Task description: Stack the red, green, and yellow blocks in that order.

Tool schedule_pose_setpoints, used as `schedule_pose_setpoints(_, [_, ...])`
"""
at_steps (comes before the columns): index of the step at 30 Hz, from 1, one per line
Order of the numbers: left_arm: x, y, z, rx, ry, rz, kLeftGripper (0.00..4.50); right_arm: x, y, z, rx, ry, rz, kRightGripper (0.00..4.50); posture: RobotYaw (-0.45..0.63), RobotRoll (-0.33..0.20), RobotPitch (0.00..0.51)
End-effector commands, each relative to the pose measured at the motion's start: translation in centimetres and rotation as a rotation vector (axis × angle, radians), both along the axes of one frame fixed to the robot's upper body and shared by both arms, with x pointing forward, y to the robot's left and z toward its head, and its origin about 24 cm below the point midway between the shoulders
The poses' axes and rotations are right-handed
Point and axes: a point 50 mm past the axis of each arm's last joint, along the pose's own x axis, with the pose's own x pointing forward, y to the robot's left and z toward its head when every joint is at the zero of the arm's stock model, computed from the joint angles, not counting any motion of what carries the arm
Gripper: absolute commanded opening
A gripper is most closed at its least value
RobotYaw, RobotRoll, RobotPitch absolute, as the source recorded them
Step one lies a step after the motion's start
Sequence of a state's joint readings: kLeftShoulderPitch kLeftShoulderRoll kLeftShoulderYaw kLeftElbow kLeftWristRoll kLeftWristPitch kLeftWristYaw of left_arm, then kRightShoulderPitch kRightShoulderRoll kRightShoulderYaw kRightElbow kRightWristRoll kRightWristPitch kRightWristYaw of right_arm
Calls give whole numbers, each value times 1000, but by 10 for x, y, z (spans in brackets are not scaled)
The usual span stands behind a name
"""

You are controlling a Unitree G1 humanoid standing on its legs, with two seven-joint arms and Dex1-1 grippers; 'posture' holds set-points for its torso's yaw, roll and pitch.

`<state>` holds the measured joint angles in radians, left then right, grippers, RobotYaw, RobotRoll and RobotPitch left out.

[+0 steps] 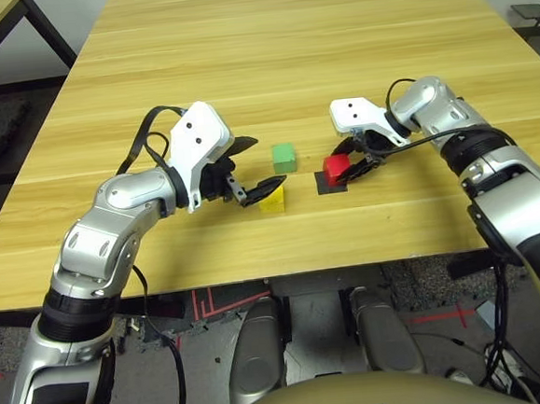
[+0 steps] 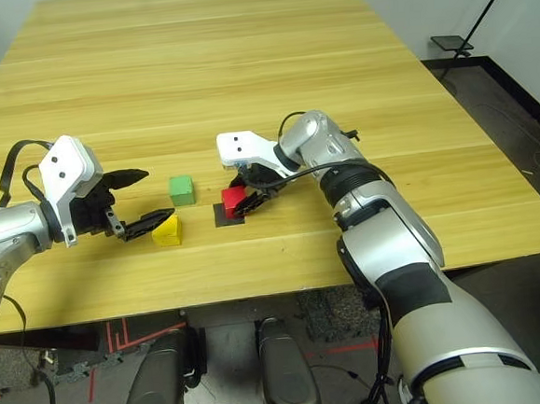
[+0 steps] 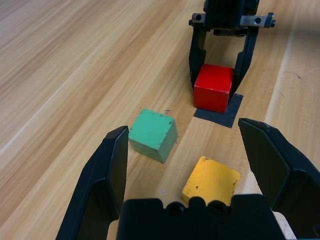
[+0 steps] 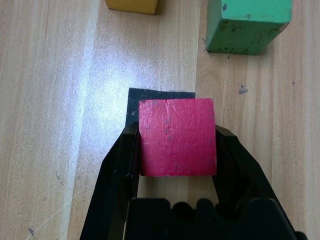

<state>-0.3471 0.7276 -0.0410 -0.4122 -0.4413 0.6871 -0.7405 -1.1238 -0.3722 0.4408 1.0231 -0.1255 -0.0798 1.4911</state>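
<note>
Clamped between the two black fingers of the right gripper (image 4: 177,132) is the red cube (image 4: 177,137), with a finger against each of two opposite sides; the left wrist view shows this grip from across the table. Under and beside that cube lies the black square patch (image 3: 220,114), partly covered from above; I cannot tell whether the cube's underside touches it. The right wrist view gives the cube's scuffed face close up, with an edge of the patch reaching out past it, beyond the fingertips.

Farther out from the right gripper, toward the left gripper (image 3: 182,126), sit the green cube (image 1: 283,158) and the yellow cube (image 2: 168,232), apart from each other on the wooden table (image 1: 286,51). The right wrist view brings out dark specks on the green cube's side, while the left wrist view shows chipped corners on the yellow one.

At the far side of these cubes from the right gripper, the left gripper stands wide open and holds nothing. Just ahead of its fingertips is the green cube; in the eye views its nearer finger overlaps the yellow cube, though contact is unclear. Well beyond both grippers, past the table, the right eye view shows a black stand (image 2: 451,44).
</note>
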Motion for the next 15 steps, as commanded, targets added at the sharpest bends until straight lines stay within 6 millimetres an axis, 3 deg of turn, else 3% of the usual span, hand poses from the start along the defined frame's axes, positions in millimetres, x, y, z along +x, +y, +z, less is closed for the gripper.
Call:
schedule_pose_setpoints(1, [-3,0,-1,-2,1,9,4500,0,1,2,5,2,7,2097,577,-186,144])
schedule_pose_setpoints(15, [6,2,0,-8,-2,22,4500,-4,2,-6,-19,42,19,2097,569,-178,165])
